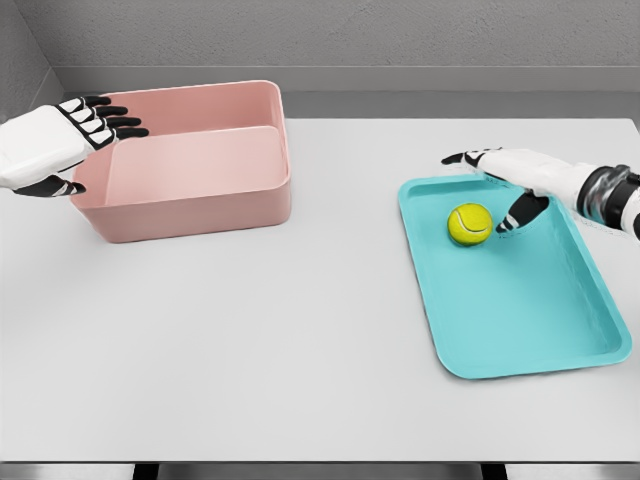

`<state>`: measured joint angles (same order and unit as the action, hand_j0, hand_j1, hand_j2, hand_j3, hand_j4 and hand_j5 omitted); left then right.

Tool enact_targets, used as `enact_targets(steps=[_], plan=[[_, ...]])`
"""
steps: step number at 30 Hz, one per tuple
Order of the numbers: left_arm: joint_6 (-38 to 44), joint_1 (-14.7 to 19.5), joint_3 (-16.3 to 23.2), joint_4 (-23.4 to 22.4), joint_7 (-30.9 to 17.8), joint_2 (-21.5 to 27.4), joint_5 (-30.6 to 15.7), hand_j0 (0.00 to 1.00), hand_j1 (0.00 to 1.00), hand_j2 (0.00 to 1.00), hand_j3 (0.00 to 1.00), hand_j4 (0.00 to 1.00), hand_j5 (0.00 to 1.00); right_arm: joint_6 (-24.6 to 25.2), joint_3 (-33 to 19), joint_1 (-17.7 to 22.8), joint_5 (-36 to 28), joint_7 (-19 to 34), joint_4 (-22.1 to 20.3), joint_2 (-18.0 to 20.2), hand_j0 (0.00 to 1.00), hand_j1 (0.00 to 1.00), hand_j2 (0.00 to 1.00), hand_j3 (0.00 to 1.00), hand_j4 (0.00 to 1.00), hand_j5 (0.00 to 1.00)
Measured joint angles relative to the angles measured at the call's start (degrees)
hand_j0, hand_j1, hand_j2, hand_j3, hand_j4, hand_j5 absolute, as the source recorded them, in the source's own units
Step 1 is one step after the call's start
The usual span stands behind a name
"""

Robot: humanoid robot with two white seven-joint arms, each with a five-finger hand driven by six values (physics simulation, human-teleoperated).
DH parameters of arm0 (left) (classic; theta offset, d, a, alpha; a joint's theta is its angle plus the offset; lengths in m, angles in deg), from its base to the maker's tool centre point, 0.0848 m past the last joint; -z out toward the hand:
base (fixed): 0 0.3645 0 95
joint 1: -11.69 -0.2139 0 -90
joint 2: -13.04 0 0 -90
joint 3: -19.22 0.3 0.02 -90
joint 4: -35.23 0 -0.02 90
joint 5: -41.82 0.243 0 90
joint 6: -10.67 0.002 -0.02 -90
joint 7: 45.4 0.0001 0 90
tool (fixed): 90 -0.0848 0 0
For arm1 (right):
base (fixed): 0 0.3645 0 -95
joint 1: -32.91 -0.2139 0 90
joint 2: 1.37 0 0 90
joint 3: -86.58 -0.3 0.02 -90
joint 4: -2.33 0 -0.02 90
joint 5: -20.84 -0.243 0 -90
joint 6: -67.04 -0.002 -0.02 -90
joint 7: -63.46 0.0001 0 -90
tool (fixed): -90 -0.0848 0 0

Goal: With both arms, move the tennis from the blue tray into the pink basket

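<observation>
A yellow tennis ball (469,223) lies in the upper part of the blue tray (520,310) on the right of the white table. My right hand (497,186) hovers just right of and behind the ball, fingers spread, thumb pointing down beside it, holding nothing. The pink basket (190,205) stands at the back left and looks empty. My left hand (85,135) hangs over the basket's left rim with its fingers stretched out flat, gripping nothing.
The white table (300,350) runs wide between basket and tray. A grey wall stands behind the table. The table's front edge shows at the bottom of the view.
</observation>
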<state>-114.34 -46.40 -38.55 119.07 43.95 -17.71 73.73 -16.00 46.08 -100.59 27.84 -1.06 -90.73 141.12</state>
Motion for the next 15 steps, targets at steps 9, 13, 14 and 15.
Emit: enact_targets(steps=[9,13,14,15], plan=[[0.0,0.0,0.0,0.0,-0.14,0.0,0.09,1.0,1.0,1.0,1.0,1.0,1.0,1.96,6.14,-2.73,-0.01,2.29,8.51,-4.51,1.0,1.0,1.0,1.0,1.0,1.0],[0.0,0.0,0.0,0.0,-0.16,0.07,0.1,1.0,1.0,1.0,1.0,1.0,1.0,1.9,6.53,-3.08,0.02,3.51,8.95,-4.95,1.0,1.0,1.0,1.0,1.0,1.0],[0.0,0.0,0.0,0.0,-0.16,0.07,0.09,1.0,1.0,1.0,1.0,1.0,1.0,1.91,6.58,-3.08,0.02,3.67,9.05,-5.03,1.0,1.0,1.0,1.0,1.0,1.0],[0.0,0.0,0.02,0.0,-0.16,0.08,0.09,1.0,1.0,1.0,1.0,1.0,1.0,1.92,6.77,-3.08,0.03,3.78,9.1,-5.11,1.0,1.0,1.0,1.0,1.0,1.0]])
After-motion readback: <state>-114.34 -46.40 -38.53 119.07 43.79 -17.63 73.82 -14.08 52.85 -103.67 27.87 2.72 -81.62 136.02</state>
